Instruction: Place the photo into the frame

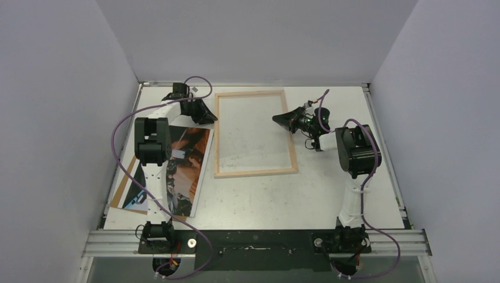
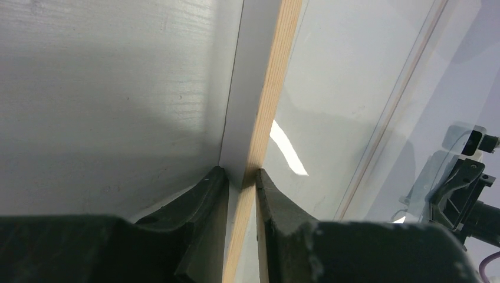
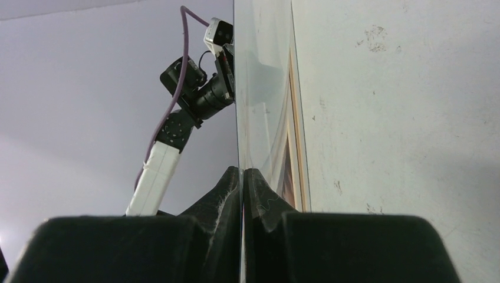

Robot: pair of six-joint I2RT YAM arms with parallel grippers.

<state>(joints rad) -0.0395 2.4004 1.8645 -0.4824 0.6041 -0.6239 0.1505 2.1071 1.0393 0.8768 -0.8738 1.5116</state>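
Bracing the frame (image 1: 255, 173) back-up on the table (image 1: 265, 200) while its pane (image 1: 253, 130) is pinched at one edge.

Left gripper (image 2: 239, 174), at the frame's 10 o'clock, clamps narrowly across the left rail, one finger on the white outer side and one on the inner wood, seemingly to stop the frame sliding. Right gripper (image 3: 242, 171), at 3 o'clock, is nearly closed on the thin pane edge, a hold suited to lifting or steadying the glazing so the opening can take the print. Photo (image 1: 191, 154) lies face-up at the frame's 8 o'clock, on a brown board (image 1: 121, 190), partly under the left arm (image 1: 152, 141), untouched. Left arm reaches far forward, elbow raised, wrist turned toward 3 o'clock; right arm (image 1: 357, 153) is folded, elbow high, wrist low, pointing toward 9 o'clock.
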